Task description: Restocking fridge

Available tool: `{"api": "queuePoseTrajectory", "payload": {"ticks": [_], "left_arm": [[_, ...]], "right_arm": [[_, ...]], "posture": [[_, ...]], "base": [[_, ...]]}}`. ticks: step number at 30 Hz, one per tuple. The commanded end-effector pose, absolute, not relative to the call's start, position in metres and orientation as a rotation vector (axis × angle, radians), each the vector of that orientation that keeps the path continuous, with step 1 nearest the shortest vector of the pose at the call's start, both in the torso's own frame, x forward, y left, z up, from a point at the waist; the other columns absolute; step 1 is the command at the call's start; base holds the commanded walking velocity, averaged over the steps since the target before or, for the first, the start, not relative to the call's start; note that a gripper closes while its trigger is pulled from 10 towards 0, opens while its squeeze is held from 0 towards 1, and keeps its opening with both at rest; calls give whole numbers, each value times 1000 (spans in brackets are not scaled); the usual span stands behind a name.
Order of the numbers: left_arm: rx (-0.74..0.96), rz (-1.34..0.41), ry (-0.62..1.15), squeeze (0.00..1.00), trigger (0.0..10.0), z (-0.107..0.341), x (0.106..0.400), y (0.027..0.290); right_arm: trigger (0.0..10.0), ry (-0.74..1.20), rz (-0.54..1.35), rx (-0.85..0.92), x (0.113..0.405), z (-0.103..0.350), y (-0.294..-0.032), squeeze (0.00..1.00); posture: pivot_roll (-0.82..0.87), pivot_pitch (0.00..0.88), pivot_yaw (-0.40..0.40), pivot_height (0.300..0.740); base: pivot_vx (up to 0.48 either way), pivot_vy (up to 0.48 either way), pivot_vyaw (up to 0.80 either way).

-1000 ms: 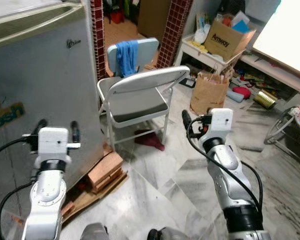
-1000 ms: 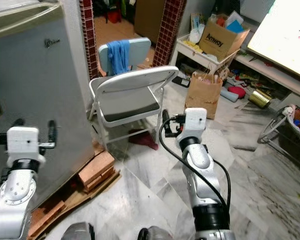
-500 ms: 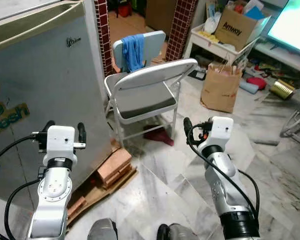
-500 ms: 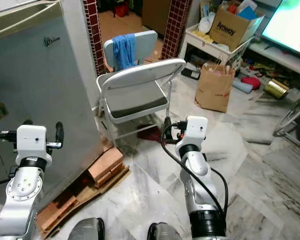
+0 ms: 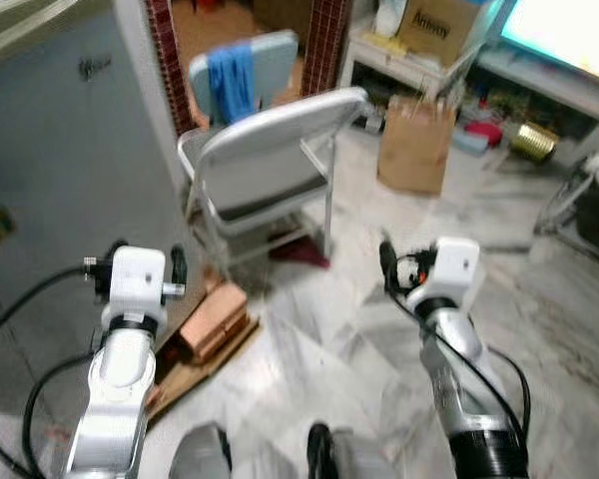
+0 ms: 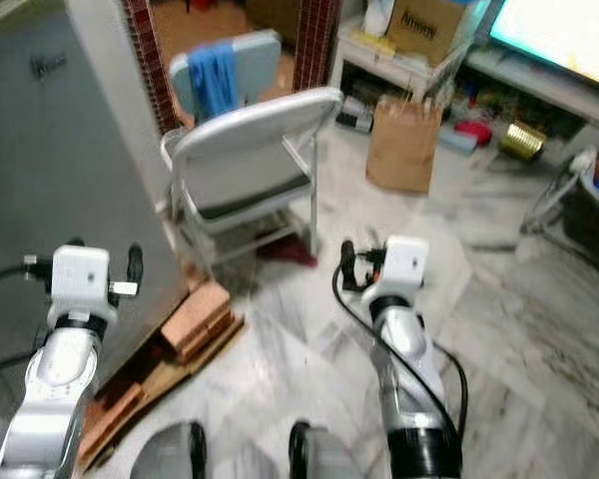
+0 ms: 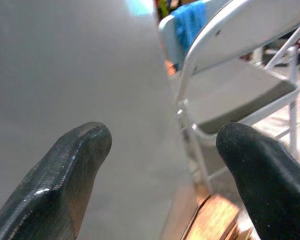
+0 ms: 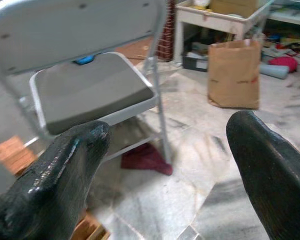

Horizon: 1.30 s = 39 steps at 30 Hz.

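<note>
The left gripper (image 5: pixel 145 267) is held up in front of the robot with its fingers spread apart and nothing between them. Right ahead of it stands the big grey fridge (image 5: pixel 50 150), with its door shut. Under the fridge, just below this gripper, lie some flat wooden boards (image 5: pixel 212 317) on the floor.

The right gripper (image 6: pixel 364 264) is also held up, wide apart and holding nothing. Ahead of it, and a little toward the left gripper, stands a grey folding chair (image 6: pixel 242 165). It is just beside the fridge and stands in the way there. Behind it is a second chair with a blue cloth (image 6: pixel 212 80) hanging over its back. A dark red rag (image 8: pixel 146 158) lies on the marble floor (image 5: pixel 379 349) under the folding chair.

Farther ahead of the right gripper stands a brown paper bag (image 5: pixel 414 150). Past the bag a cardboard box (image 6: pixel 424 25) sits on a low white shelf.
</note>
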<state>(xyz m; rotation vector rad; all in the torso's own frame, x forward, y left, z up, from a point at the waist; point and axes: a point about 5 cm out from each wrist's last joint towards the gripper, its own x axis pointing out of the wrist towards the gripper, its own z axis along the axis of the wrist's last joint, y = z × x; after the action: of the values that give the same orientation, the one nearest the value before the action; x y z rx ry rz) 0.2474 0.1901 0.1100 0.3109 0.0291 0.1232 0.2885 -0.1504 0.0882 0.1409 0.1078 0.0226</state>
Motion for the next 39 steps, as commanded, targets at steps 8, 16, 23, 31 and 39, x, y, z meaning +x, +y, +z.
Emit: {"api": "queuePoseTrajectory", "payload": {"ticks": [8, 16, 23, 31, 39], "left_arm": [[336, 155, 33, 0, 10000, 113, 246, 198], [347, 187, 37, 0, 10000, 111, 247, 203], [353, 213, 35, 0, 10000, 112, 246, 206], [332, 228, 43, 0, 10000, 107, 241, 207], [311, 211, 47, 0, 10000, 106, 241, 201]], "right_arm": [[10000, 115, 60, 143, 287, 88, -139, 0], [10000, 119, 25, 135, 289, 88, -146, 0], [10000, 125, 26, 130, 292, 88, -146, 0], [10000, 126, 26, 120, 296, 88, -146, 0], [10000, 127, 19, 114, 296, 88, -148, 0]], "posture": [[156, 147, -86, 740], [156, 143, -97, 740], [164, 145, -107, 740], [170, 147, -115, 740], [165, 147, -115, 740]], "base": [[-363, 164, 0], [-40, 425, 0], [0, 454, -298], [0, 468, -56], [0, 480, -667]]}}
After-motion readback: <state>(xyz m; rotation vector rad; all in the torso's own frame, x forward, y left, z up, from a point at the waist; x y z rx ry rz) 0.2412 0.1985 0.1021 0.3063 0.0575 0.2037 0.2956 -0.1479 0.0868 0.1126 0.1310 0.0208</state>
